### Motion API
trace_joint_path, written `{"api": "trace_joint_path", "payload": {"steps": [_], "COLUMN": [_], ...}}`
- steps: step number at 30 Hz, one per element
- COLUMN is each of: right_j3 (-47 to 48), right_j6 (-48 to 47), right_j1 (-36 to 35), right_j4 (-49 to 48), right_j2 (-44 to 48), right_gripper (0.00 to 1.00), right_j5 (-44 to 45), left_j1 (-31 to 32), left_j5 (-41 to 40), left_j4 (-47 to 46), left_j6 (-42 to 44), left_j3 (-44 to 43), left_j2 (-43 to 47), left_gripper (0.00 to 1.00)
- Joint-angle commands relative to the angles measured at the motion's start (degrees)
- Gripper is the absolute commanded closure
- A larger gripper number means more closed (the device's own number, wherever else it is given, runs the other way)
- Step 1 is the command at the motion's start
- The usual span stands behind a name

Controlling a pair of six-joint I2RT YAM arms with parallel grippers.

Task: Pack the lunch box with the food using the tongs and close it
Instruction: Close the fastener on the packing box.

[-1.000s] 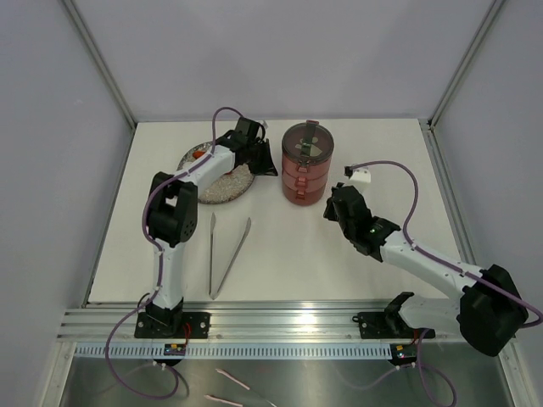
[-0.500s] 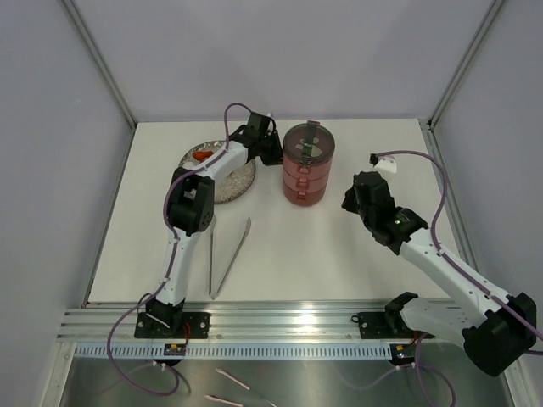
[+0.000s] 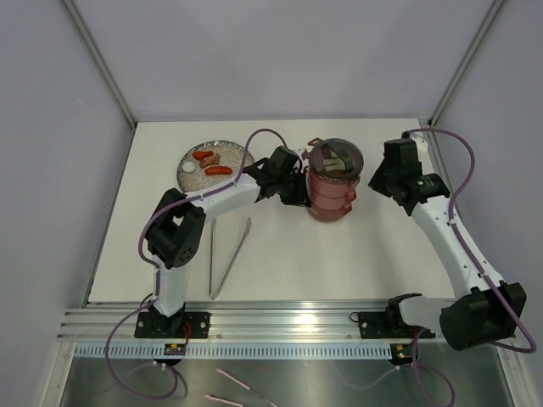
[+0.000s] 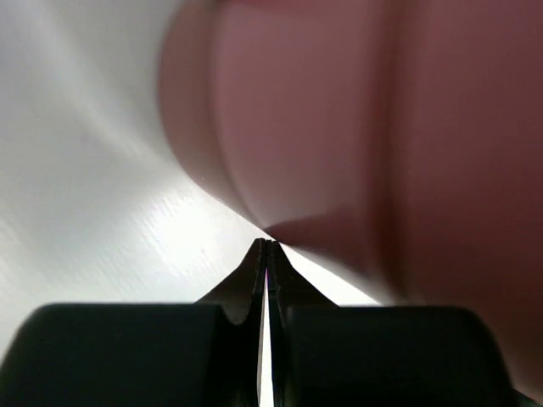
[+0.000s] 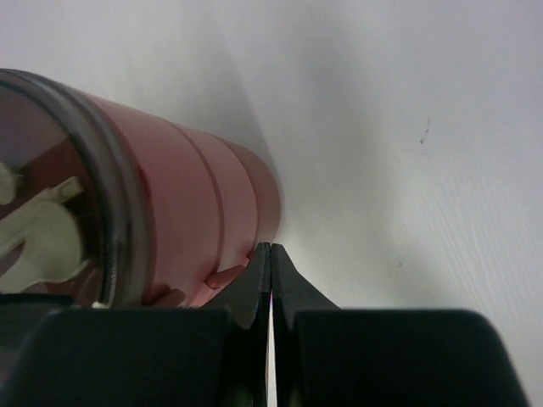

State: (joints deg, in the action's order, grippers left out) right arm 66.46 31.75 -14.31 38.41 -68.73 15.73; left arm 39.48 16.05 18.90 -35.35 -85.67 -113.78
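left tool [image 4: 265, 248] pinched closed, empty, at the left wall of the stacked dark-red round metal lunch box [image 3: 333, 182] | right tool [image 5: 270, 251] closed, empty, raised clear of the box to its right | box mid-surface [image 3: 339, 254], open room toward the near edge

The left arm [image 3: 216, 197] reaches forward and across to its right with the elbow bent. The left gripper [image 4: 265, 246] has its jaws pressed together into a thin seam and seems to point slightly downward, though its own view is blurred. The right arm [image 3: 450, 242] stretches far forward with the wrist turned inward to its left, and the right gripper [image 5: 270, 248] is likewise closed tight.
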Motion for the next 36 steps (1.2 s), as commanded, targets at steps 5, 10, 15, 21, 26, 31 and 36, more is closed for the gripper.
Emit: {"api": "trace_joint_path", "payload": {"steps": [5, 10, 15, 21, 26, 31, 36], "right_j3": [3.6, -5.3, -11.8, -11.9, -11.5, -11.5, -11.5], "right_j6": [-3.4, -4.1, -2.0, 2.9, 5.0, 2.0, -1.6], "right_j1": [3.6, 2.9, -0.6, -11.6, -11.5, -4.8, 4.1], "right_j4": [8.4, 3.3, 0.0, -4.7, -8.0, -11.6, -16.7], "right_j2": [-1.8, 6.0, 10.2, 3.3, -1.7, -4.6, -5.5], "right_gripper": [1.0, 1.0, 1.0, 1.0, 1.0, 1.0, 1.0], "right_j5": [-6.9, -14.3, -19.9, -16.1, -6.1, -1.9, -3.9], "left_j1": [-6.1, -10.7, -13.5, -14.9, -16.5, -18.4, -19.0], "left_j5": [-2.3, -3.0, 0.4, 1.3, 1.3, 1.8, 3.0], "left_j4": [1.6, 2.6, 2.7, 4.7, 3.9, 4.0, 2.9], "left_j6": [3.1, 3.9, 3.0, 2.8, 3.8, 4.8, 4.8], "left_j3": [2.5, -4.5, -15.4, -20.8, -17.5, -13.7, -12.1], "left_j2": [7.1, 2.6, -5.7, -10.8, -7.6, -5.7, -4.9], "left_gripper": [1.0, 1.0, 1.0, 1.0, 1.0, 1.0, 1.0]}}
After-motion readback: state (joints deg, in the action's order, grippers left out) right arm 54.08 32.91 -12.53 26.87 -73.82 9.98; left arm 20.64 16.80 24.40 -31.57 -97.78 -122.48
